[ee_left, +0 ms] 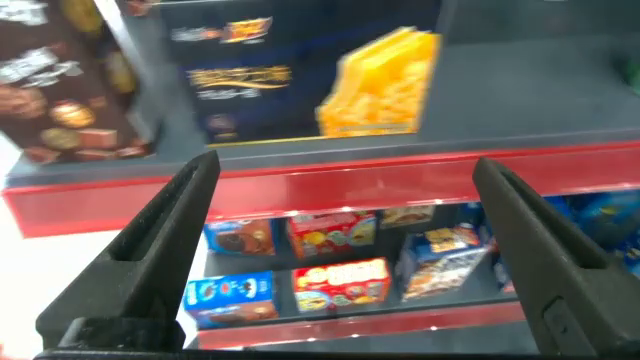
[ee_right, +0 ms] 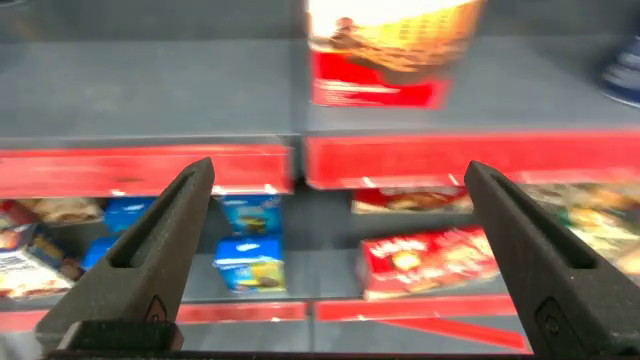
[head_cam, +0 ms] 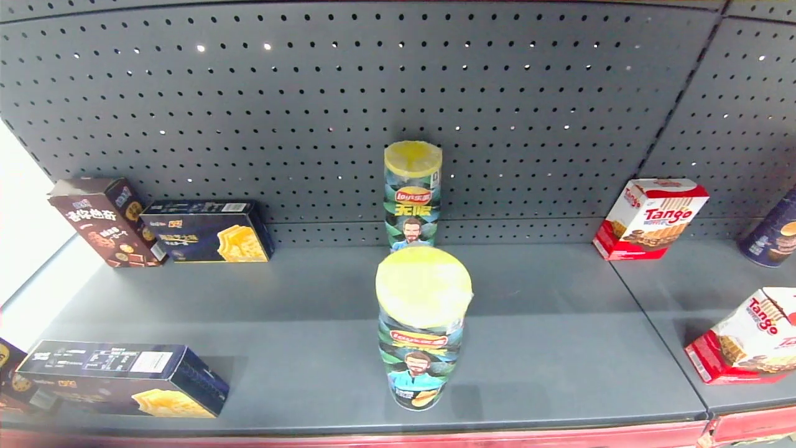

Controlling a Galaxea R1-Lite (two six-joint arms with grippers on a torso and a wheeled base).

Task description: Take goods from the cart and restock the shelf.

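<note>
Seen from the head camera, the grey shelf [head_cam: 547, 323] carries two chip canisters in line at its middle; the front canister [head_cam: 421, 330] stands upright near the 6 o'clock edge, its yellow lid facing up; the rear canister [head_cam: 412, 194] stands upright at 12 o'clock, just in front of the pegboard back panel [head_cam: 311, 112], well apart from the front one. At 10 o'clock a brown biscuit box [head_cam: 104, 222] leans beside a dark blue cracker box [head_cam: 208, 231], the two touching or nearly so; at 8 o'clock a second dark blue box [head_cam: 121, 378] lies flat at the front edge. On the neighbouring shelf section a red-and-white wafer box [head_cam: 650, 218] sits at 2 o'clock; another wafer box [head_cam: 746, 339] sits at 4 o'clock; a dark blue can [head_cam: 774, 233] is cut by the 3 o'clock edge.

The left end effector [ee_left: 345, 168] is spread wide with nothing between its fingers, in front of the shelf's red front strip [ee_left: 420, 185]; small packs [ee_left: 335, 270] fill the lower shelf beyond. The right end effector [ee_right: 339, 171] is likewise spread wide and holds nothing.
</note>
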